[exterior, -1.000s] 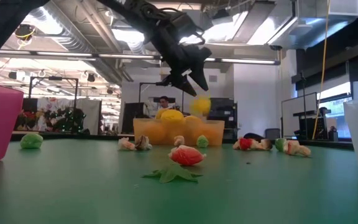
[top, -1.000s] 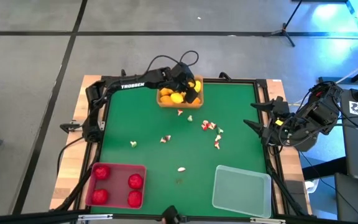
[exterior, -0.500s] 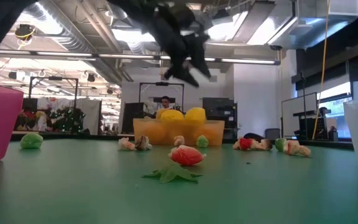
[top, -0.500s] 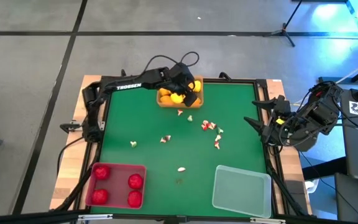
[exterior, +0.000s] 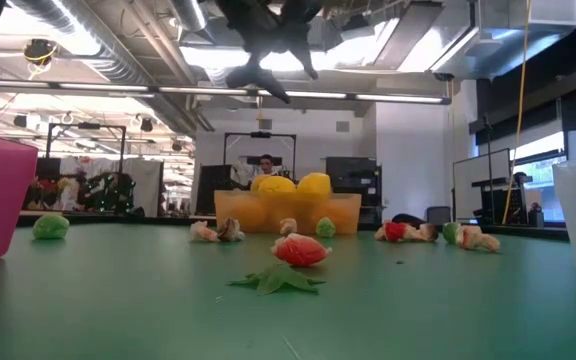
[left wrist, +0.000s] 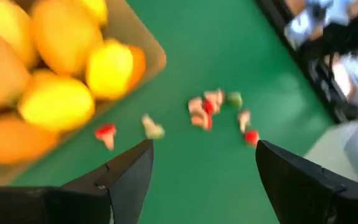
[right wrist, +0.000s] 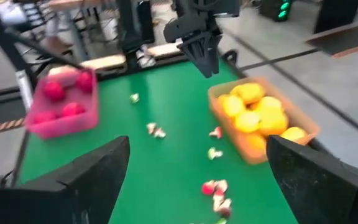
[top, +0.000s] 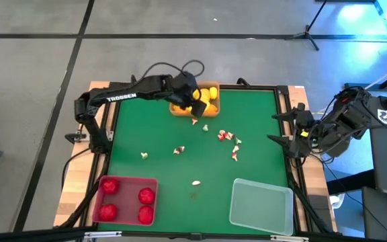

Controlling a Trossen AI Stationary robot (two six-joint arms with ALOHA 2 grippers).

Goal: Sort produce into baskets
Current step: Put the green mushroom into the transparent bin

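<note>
High view: the left gripper (top: 195, 101) hangs above the near-left part of the orange-tan basket (top: 179, 110), its fingers apart and holding nothing. Directly below and just beyond it, inside that basket, lie the yellow and orange fruits (top: 207, 95). A little past the gripper toward the table's middle, on the green table (top: 160, 128), a tiny red-and-white bit (top: 194, 122) lies just outside the basket wall, with another pale bit (top: 205, 128) beside it. Farther out the same way is a loose cluster of small red and whitish bits (top: 229, 137), and well apart from the gripper, toward the near edge, lie a few single bits (top: 179, 150). The red basket (top: 127, 183) sits at the near-left corner, far from the left gripper, with four red round fruits (top: 146, 195) in it. The clear whitish basket (top: 261, 206) stands at the near-right corner.

The right gripper (top: 282, 128) waits over the table's right edge, fingers spread wide and empty; the clear basket is nearest to it and the bit cluster lies inward from it.

In the left wrist view the fingers (left wrist: 123, 174) stand well apart over bare green, with the fruit-filled basket just beside them.
</note>
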